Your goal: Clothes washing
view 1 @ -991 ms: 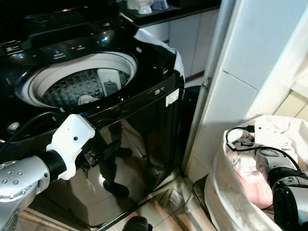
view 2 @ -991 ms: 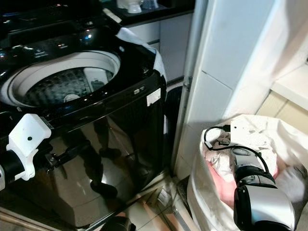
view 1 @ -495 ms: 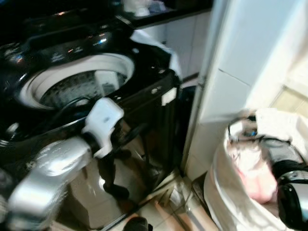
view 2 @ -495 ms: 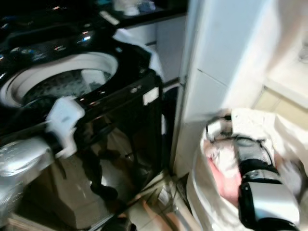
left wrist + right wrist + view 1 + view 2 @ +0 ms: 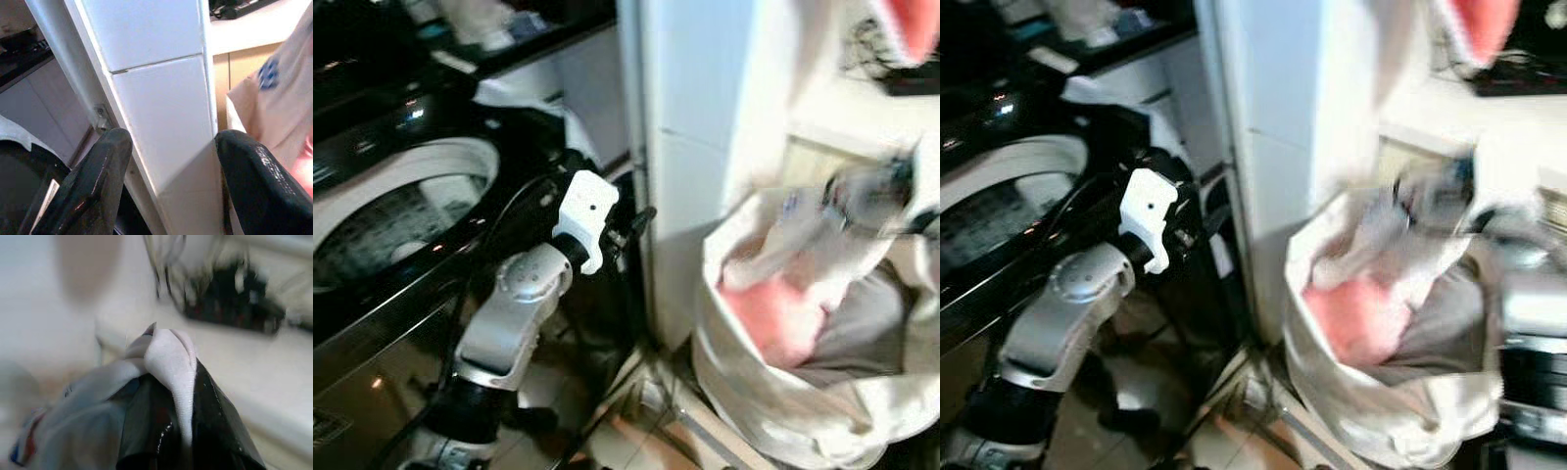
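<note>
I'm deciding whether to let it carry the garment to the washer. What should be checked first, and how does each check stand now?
1. Right gripper clamped on the white garment: ok.
2. Garment fully out of the laundry bag: cannot tell, blurred.
3. Washing machine drum open: ok.
4. Left gripper open, holding nothing: ok.
5. Left gripper away from the white pillar: not ok, fingers point straight at it.

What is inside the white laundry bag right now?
The white laundry bag holds a pink garment and a grey one beside it. The right end effector pinches pale cloth. Anything deeper is covered.
</note>
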Controlling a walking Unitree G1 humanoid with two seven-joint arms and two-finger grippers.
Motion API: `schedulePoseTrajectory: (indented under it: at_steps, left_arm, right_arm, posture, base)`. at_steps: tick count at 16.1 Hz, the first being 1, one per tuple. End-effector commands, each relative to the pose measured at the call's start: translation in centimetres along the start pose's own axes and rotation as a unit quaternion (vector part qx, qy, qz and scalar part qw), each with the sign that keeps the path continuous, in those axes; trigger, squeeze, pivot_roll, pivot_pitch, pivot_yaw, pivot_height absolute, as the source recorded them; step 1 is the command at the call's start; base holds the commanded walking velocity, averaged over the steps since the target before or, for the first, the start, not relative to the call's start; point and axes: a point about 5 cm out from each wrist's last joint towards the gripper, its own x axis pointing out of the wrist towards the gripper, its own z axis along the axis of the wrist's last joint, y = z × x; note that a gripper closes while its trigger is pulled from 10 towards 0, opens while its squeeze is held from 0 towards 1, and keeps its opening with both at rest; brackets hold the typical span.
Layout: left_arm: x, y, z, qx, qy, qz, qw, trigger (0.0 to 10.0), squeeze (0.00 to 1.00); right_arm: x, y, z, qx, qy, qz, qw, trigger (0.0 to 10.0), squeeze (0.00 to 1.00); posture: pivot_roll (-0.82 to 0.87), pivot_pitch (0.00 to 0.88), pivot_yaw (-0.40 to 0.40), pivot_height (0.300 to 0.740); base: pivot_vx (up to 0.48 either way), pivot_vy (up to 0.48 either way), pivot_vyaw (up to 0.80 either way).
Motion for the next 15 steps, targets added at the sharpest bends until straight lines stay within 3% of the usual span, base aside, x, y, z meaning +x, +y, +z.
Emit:
schedulePoseTrajectory:
  at_steps: [1,3,5,7,8,9,10,12,13,15]
  left_arm:
    - [0.0,0.6,-0.2,0.003,-0.001,0.022,1.0,10.0,0.0]
    - [-0.1,0.5,-0.5,0.005,-0.01,0.036,0.999,10.0,0.0]
    - [-0.3,0.7,-0.4,0.008,-0.022,0.05,0.999,10.0,0.0]
    - [-0.7,2.2,1.3,0.011,-0.056,0.086,0.995,10.0,0.0]
    - [-0.8,2.8,2.4,0.015,-0.077,0.096,0.992,10.0,0.0]
    - [-0.8,3.4,3.8,-0.012,-0.11,0.087,0.99,10.0,0.45]
    - [-0.8,3.9,5.7,-0.054,-0.158,0.071,0.983,10.0,1.0]
    - [-0.7,3.8,8.3,-0.076,-0.211,0.017,0.974,10.0,1.0]
    - [-0.6,3.5,10.3,-0.086,-0.246,-0.03,0.965,10.0,1.0]
    - [-0.4,2.7,12.0,-0.11,-0.271,-0.093,0.952,10.0,1.0]
  right_arm:
    - [-0.4,0.8,2.7,0.018,-0.038,0.041,0.998,0.0,0.0]
    - [-1.2,0.6,7.8,0.032,-0.101,0.062,0.992,0.0,0.0]
    - [-1.4,0.4,11.1,0.074,-0.145,0.071,0.984,0.0,0.0]
    - [-1.4,0.6,14.7,0.142,-0.19,0.131,0.962,0.0,0.0]
    - [-1.4,1.0,15.4,0.156,-0.196,0.161,0.955,0.0,0.0]
    - [-1.5,1.5,16.0,0.166,-0.197,0.198,0.946,0.0,0.0]
    - [-1.6,2.2,16.4,0.173,-0.187,0.251,0.934,0.0,0.0]
    - [-1.7,3.4,16.4,0.185,-0.172,0.302,0.919,0.0,0.0]
    - [-1.7,4.7,16.1,0.2,-0.157,0.339,0.906,0.0,0.0]
    - [-1.6,6.5,15.5,0.21,-0.143,0.367,0.895,0.0,0.0]
  posture:
    - [-0.11,0.0,0.079,0.74]
    - [-0.11,0.0,0.042,0.74]
    - [-0.1,0.0,0.031,0.74]
    - [-0.06,0.0,0.021,0.74]
    - [-0.06,0.0,0.02,0.74]
    - [-0.05,0.0,0.022,0.74]
    - [-0.04,0.0,0.021,0.74]
    - [-0.03,0.0,0.021,0.74]
    - [-0.02,0.0,0.022,0.74]
    - [-0.01,0.0,0.022,0.74]
  base:
    - [0.0,0.0,0.0]
    - [0.0,0.0,0.0]
    - [0.0,0.0,0.0]
    - [0.0,0.0,0.0]
    - [0.0,0.0,0.0]
    - [0.0,0.0,0.0]
    - [0.0,0.0,0.0]
    - [0.0,0.0,0.0]
    - [0.0,0.0,0.0]
    - [0.0,0.0,0.0]
